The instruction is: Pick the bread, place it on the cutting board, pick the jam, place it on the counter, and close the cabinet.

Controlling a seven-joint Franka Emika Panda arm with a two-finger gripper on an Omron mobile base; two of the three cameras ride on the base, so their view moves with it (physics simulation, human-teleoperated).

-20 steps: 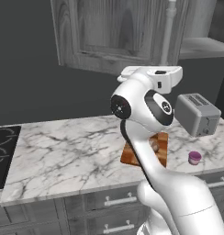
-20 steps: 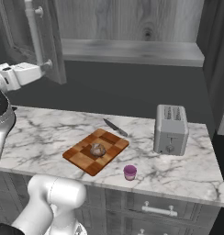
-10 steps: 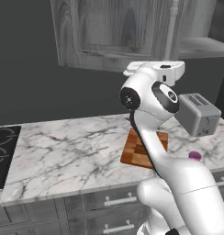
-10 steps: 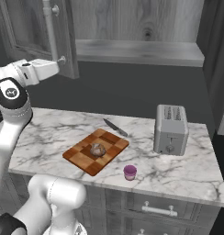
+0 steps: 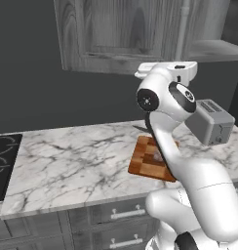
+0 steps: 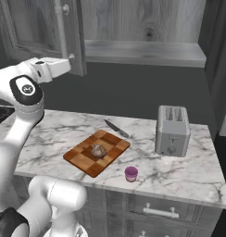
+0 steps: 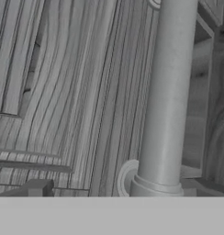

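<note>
Swinging the grey weathered-wood cabinet door [image 6: 50,32] further shut since a moment ago, we press our pincer [image 6: 68,65], whose spread we cannot tell, against it.

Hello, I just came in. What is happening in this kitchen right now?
The robot arm has raised its gripper to the open cabinet door, right by its long bar handle. The bread lies on the cutting board, and the jam stands on the counter near its front edge. A knife and a toaster are also there. Closing the cabinet remains.
</note>
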